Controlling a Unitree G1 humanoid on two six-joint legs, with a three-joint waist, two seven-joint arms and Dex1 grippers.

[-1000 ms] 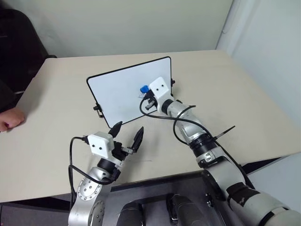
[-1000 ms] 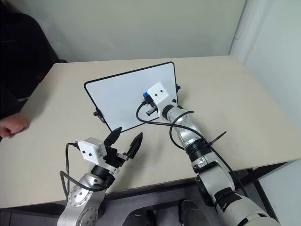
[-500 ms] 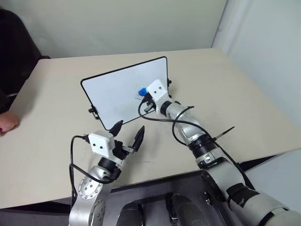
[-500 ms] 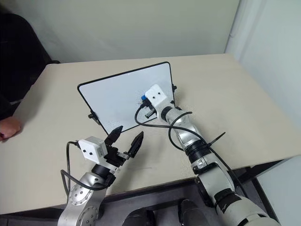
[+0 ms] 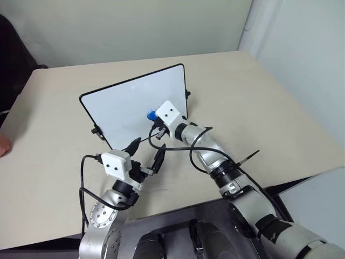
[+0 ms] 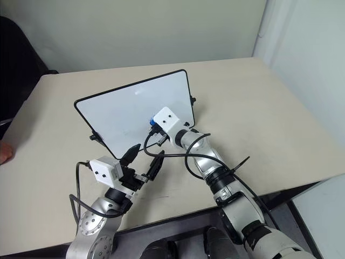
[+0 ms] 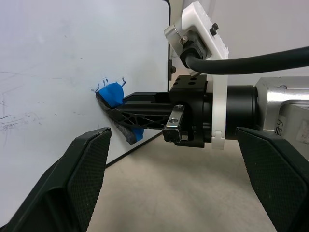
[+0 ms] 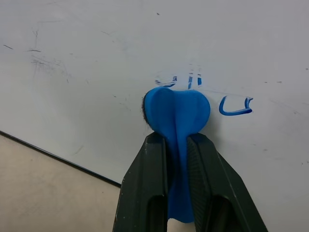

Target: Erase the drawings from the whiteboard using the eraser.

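Pressing the eraser (image 8: 176, 113) flat against the whiteboard (image 5: 124, 102), right hand (image 5: 153, 115) clamped tight on that little blue block, black fingers (image 8: 145, 193) pinching it from both sides. Standing tilted back near the middle of the desk (image 5: 259, 97), board face toward the robot, eraser meeting it toward its 4 o'clock corner, a little above the lower frame. Showing just beside the eraser in the right wrist view: the drawings (image 8: 235, 107), a blue hooked stroke at 3 o'clock of the eraser, a few short blue ticks peeking out at 12 o'clock, right at the block's top edge. Showing further off across the white surface: faint grey smears. Hovering low in front of the board at 6 o'clock, left hand (image 5: 146, 155) spread wide, gripping nothing, apart from the board. Peeking in at the desk's 9 o'clock edge: a sliver of a person's hand (image 5: 2, 145).
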